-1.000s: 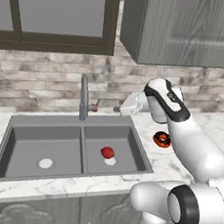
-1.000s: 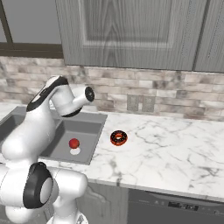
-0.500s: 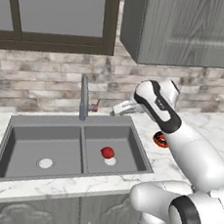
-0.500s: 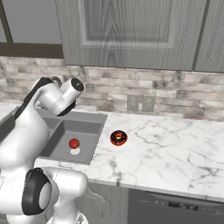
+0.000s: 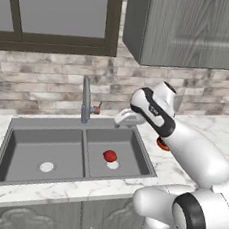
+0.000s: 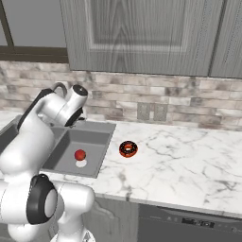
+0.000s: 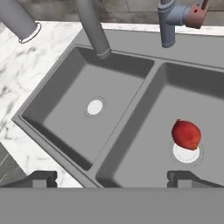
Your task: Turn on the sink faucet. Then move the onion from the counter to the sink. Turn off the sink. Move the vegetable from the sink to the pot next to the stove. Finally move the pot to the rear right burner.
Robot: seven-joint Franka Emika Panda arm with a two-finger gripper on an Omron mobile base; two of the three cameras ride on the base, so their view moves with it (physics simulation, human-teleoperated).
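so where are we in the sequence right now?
Done: the onion lies in the right basin of the sink, by the drain. In hand: the gripper hangs open and empty above the sink, with the reddish lever of the sink faucet ahead of it; probably the shut-off, though I can't see any water. Left: onion to pot, pot to rear right burner.

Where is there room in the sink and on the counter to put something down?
The sink's left basin is bare except its drain. The right basin holds the onion by its drain. The counter right of the donut is bare marble. The faucet crowds the sink's back edge.
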